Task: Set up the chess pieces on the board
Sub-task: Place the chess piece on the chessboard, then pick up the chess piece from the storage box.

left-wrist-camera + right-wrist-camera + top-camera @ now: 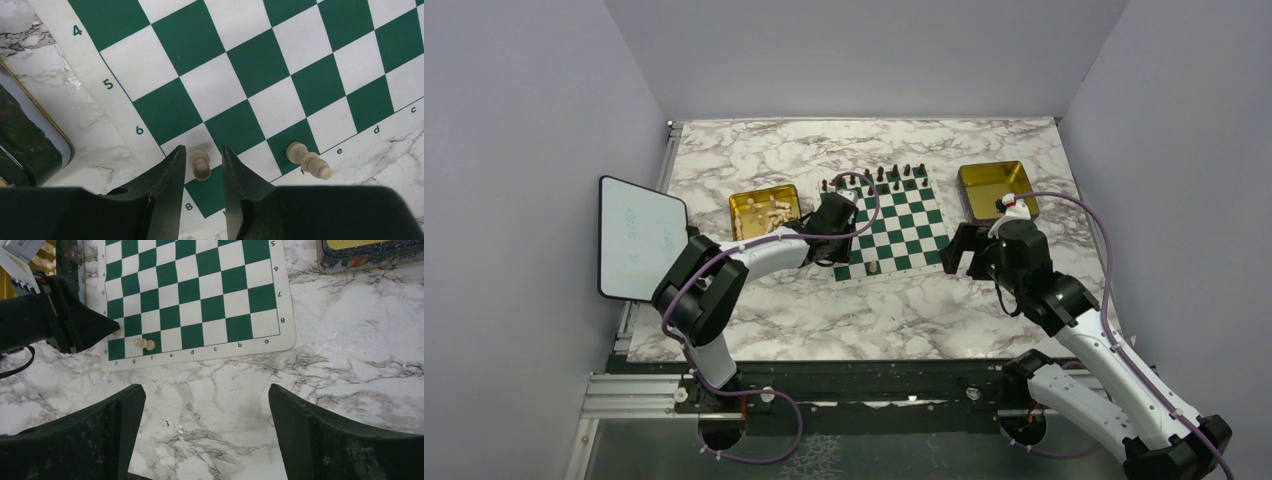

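cream pawn (201, 165) is standing on a white square at the near left corner of the board (904, 225), one row in from the near edge. the left jaws are sitting either side of it, slightly apart, with a sliver of gap showing on each side, so they are not clamping it. a second cream piece (307, 160) is resting on a green square in the near edge row, a little to the right, and it is standing upright. dark brown pieces (882, 178) are lining the board's far edge. the board itself is lying mid-way across the marble worktop (824, 310). a gold tray (736, 205) just beside the board's left edge is holding a heap of cream pieces (769, 212) waiting to be placed. the right jaws are hanging wide apart over the marble off the board's near right corner, holding nothing. going by this, the job is only beginning: one pawn is seeming set, a second piece is already standing in place, and nearly the whole cream side is remaining in the tray.
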`<state>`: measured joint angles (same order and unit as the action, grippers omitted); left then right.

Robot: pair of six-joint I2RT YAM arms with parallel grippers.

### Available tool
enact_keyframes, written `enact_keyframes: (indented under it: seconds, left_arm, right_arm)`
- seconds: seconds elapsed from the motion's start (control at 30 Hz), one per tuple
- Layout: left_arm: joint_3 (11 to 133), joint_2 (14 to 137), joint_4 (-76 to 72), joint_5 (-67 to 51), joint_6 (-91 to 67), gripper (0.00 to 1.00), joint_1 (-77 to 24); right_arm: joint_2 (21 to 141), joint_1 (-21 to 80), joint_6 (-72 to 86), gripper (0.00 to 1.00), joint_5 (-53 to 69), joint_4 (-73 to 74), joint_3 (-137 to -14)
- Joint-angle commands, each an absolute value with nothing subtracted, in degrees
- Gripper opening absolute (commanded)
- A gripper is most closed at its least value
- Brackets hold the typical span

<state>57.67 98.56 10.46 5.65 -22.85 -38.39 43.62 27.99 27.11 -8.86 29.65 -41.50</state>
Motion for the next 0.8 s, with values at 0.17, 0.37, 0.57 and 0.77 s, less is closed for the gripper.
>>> enact_keyframes:
  seconds: [0.17,0.37,0.57,0.77]
  left_arm:
    - [60.88,94.97,13.49,7.08,-21.64,0.36,-38.67]
    - [65.04,92.67,17.63,8.83,-20.74,0.37,-38.69]
    - [70.08,91.09,24.16,15.23,-19.14,0.37,-38.1]
    - [72.42,90.19,28.32,18.16,-18.02,0.28,-34.14]
  right_arm:
    - [43.43,27.6,26.54,0.99,-9.39,29.0,-40.99]
    - [43.85,27.6,26.52,0.99,-8.54,28.28,-40.56]
    - [43.76,27.6,26.37,0.99,-8.44,27.95,-40.55]
    - [43.55,27.6,26.11,0.99,-8.11,27.77,-40.55]
